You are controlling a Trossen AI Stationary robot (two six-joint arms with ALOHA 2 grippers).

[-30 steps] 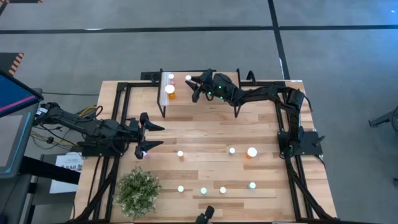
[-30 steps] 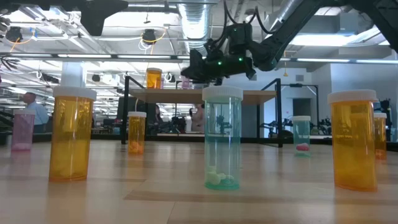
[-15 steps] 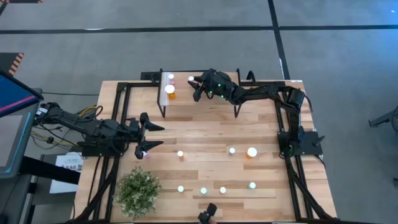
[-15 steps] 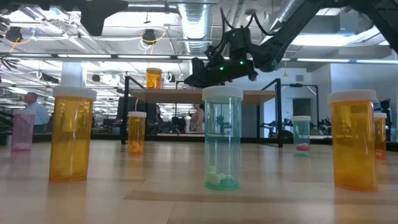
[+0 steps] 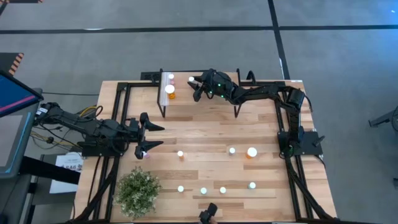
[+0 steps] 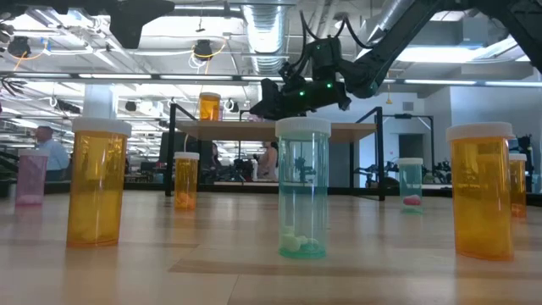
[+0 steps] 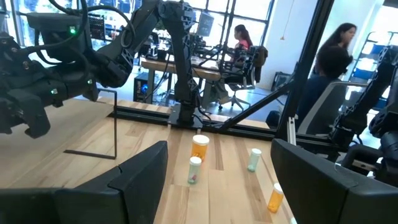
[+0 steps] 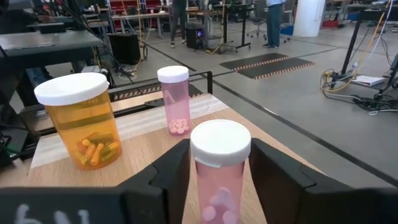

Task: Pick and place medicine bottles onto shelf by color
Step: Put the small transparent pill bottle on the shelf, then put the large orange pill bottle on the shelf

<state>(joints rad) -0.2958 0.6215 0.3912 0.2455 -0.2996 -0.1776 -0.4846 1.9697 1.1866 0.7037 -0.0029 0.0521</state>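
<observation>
My right gripper (image 5: 194,88) reaches over the shelf (image 5: 211,106) at the table's far edge and is opening around a pink white-capped bottle (image 8: 219,177). Two more bottles stand on the shelf's left end: a large orange one (image 8: 84,121) and a small pink one (image 8: 175,99). My left gripper (image 5: 151,136) hovers open over the table's left side, beside a pink bottle (image 5: 145,154) standing on the table. Several orange, teal and pink bottles stand on the tabletop, among them a large orange one (image 5: 251,152) and a teal one (image 6: 303,188). My right gripper has the pink bottle loosely between its two fingers (image 8: 174,171), which sit on opposite sides of the body just below the white cap (image 8: 203,177). The fingers come at it roughly level, from the table's right. The bottle stays upright; the gripper hides its base.
A green potted plant (image 5: 137,191) stands at the near left corner. Black frame rails run along the table's left and right sides (image 5: 122,118). People sit and stand in the room beyond the table (image 7: 239,40). Bare wood lies between the shelf and the scattered bottles (image 5: 205,134).
My right gripper has come down a little toward the shelf and shifted slightly toward the table's right, the pink bottle moving with it. Over the last half second it has kept still.
</observation>
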